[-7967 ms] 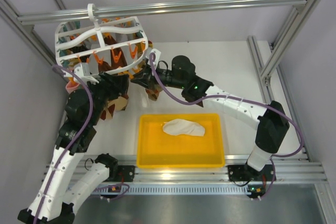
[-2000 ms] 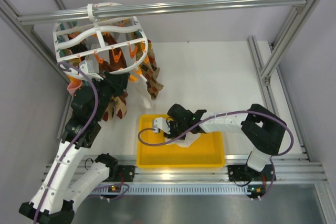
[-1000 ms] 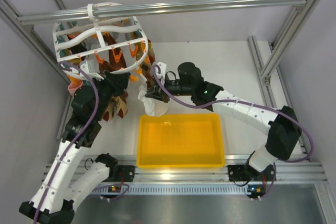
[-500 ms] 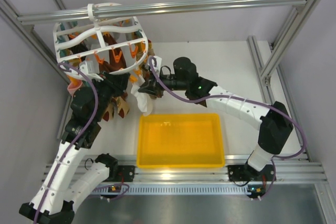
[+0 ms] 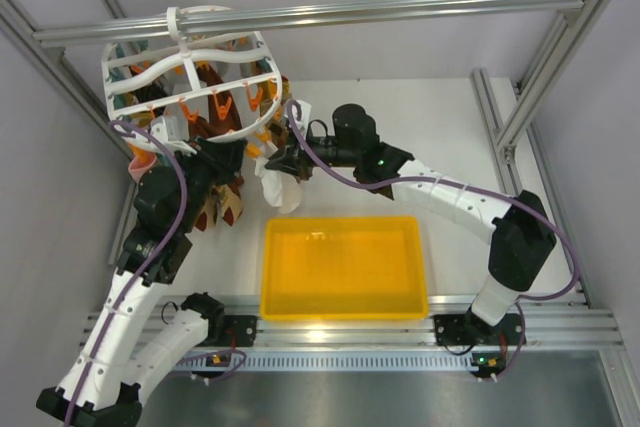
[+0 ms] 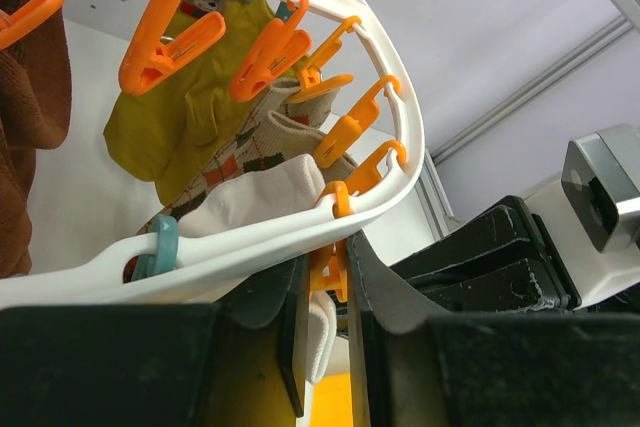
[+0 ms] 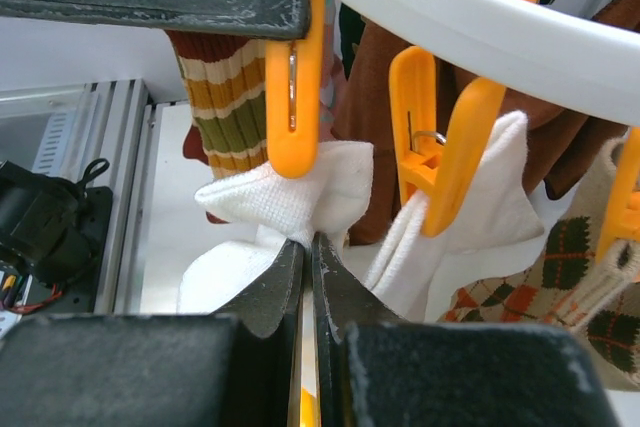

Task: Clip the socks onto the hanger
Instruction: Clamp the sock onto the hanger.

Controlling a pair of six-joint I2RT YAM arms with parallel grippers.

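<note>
The white lattice hanger [image 5: 190,72] hangs from the top bar at the back left. My right gripper [image 5: 284,161] is shut on a cream-white sock [image 5: 281,188] and holds it up under the hanger's rim. In the right wrist view my right gripper [image 7: 311,239] pinches the sock [image 7: 300,197] just below an orange clip [image 7: 293,97], whose tip overlaps the sock's top edge. A second white sock [image 7: 480,212] hangs from the neighbouring orange clip [image 7: 450,152]. My left gripper [image 6: 325,269] is shut on the same orange clip [image 6: 330,262] at the hanger's rim [image 6: 250,247].
A yellow bin [image 5: 345,267] stands on the table in front of the arms, with nothing in it. Brown-orange patterned socks [image 5: 215,202] and a pink sock [image 5: 135,162] hang from the hanger by my left arm. Aluminium frame posts stand at the right.
My right gripper took the white sock out of the yellow bin and carried it up and left to the hanger's rim. My left gripper has closed on the clip.
</note>
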